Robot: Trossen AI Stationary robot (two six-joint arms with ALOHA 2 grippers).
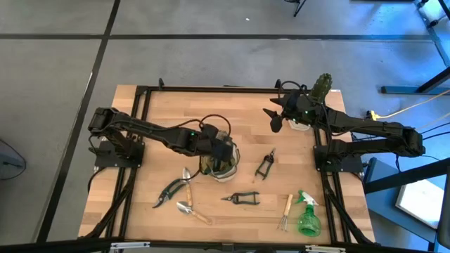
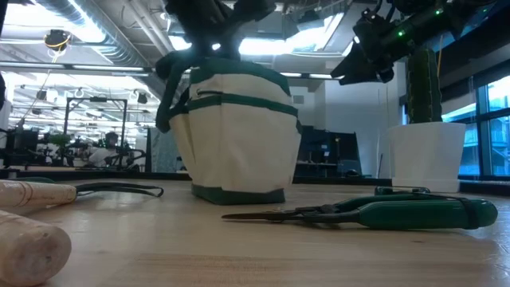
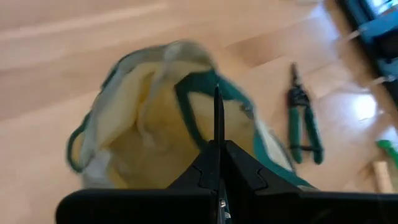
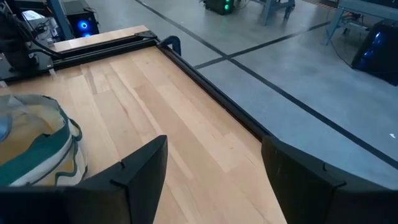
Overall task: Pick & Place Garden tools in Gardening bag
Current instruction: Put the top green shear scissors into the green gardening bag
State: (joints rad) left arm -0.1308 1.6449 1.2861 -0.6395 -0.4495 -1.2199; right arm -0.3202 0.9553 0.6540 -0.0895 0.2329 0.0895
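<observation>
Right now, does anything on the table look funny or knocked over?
The green plastic spray bottle lies on its side near the table's front edge instead of standing. The metal tools lie scattered flat, none in the beige and green fabric bag. The shut left pincer hangs right above that bag's open top.

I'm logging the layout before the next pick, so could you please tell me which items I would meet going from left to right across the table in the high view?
Green-handled pruners → trowel → gardening bag → green shears → other green shears → hand fork → spray bottle.
</observation>
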